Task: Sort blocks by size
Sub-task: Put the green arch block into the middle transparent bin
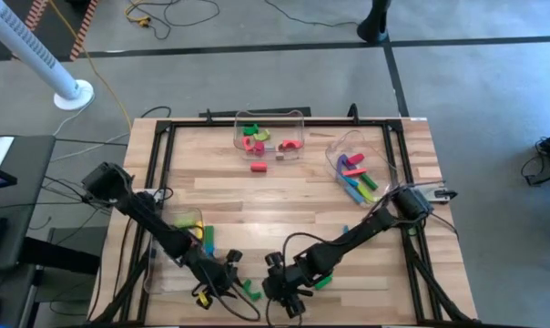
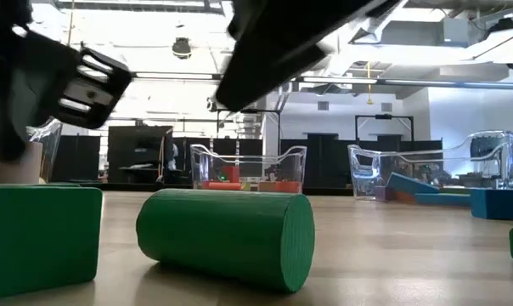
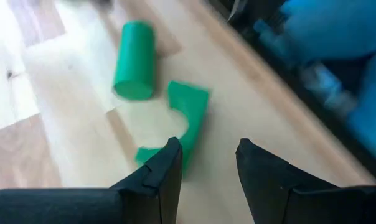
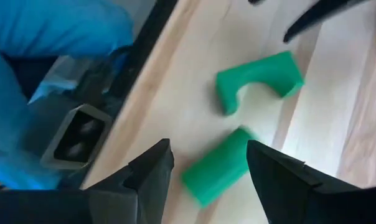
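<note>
While left tool (image 3: pixel 206 165) hangs part open, right tool (image 4: pixel 206 165) gapes partway w/ green cylinder (image 4: pixel 216 167) between fingers, nothing gripped.

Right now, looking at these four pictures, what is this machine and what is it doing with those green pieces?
It is a robot with two dark arms at a wooden table. One picture looks down from above, one looks level across the table, and two sit on the wrists. The left gripper and right gripper both hang open near the front edge, holding nothing. Beneath them lie a green cylinder and a green arch block. Farther back, clear bins hold more coloured blocks.
</note>
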{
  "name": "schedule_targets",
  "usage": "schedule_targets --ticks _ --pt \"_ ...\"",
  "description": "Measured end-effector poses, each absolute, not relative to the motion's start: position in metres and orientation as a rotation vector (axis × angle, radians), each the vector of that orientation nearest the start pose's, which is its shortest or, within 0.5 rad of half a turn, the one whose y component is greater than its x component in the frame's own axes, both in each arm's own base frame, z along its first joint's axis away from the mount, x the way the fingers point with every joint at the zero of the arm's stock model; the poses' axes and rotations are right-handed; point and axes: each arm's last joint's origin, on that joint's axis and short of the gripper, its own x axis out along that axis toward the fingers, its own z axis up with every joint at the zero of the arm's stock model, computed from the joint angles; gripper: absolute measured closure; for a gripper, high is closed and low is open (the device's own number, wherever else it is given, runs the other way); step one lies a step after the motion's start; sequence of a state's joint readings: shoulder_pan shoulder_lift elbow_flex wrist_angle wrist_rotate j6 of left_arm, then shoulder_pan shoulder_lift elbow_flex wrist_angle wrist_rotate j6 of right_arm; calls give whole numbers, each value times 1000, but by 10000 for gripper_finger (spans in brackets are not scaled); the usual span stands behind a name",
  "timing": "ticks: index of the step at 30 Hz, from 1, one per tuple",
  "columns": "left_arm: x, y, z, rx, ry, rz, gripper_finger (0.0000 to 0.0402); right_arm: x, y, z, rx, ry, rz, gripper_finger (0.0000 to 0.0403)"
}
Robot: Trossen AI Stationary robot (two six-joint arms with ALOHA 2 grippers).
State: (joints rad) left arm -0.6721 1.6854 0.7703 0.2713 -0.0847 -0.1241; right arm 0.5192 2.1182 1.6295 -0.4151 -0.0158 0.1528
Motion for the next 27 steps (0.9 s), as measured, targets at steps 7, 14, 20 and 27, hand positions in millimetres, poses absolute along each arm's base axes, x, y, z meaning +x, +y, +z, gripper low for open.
schedule_targets --ticks 7,14,20,27 --pt "277 -207 142 236 672 -511 231 374 234 211 -104 1007 312 168" --pt "284 -212 152 274 652 -529 177 357 249 221 -119 1006 293 168" --pt "288 -210 154 314 614 -527 170 354 252 221 -121 998 268 169" --pt "298 -192 152 325 640 -487 170 352 254 221 -115 999 269 168"
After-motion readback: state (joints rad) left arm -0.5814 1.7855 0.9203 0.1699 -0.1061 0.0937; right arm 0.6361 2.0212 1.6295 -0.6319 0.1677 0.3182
